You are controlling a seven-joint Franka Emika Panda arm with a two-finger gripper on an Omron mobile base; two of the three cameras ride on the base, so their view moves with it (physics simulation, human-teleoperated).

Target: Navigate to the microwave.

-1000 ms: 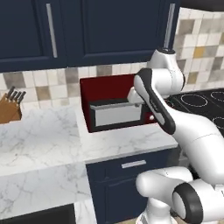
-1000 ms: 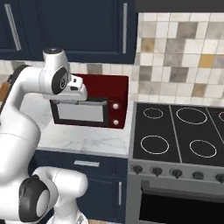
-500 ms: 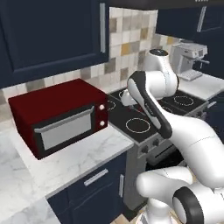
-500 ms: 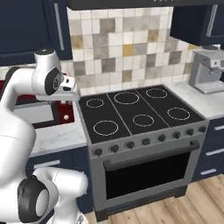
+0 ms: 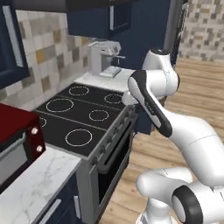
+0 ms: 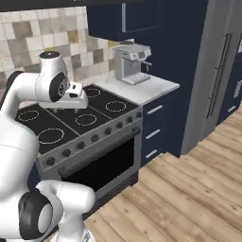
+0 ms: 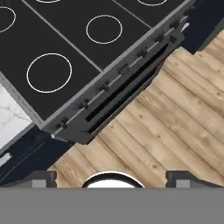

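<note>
We note the base has swung right since a second ago, leaving the red appliance [image 5: 17,144] at frame edge and the stove [image 6: 80,118], coffee machine [image 6: 132,61] ahead; the microwave remains unsighted, and the gripper [image 7: 111,177] is open.

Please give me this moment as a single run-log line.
phase: navigating | microwave: not yet reached | ahead: stove, coffee machine | left: red toaster oven | hand: open, empty, above floor in front of oven
</note>
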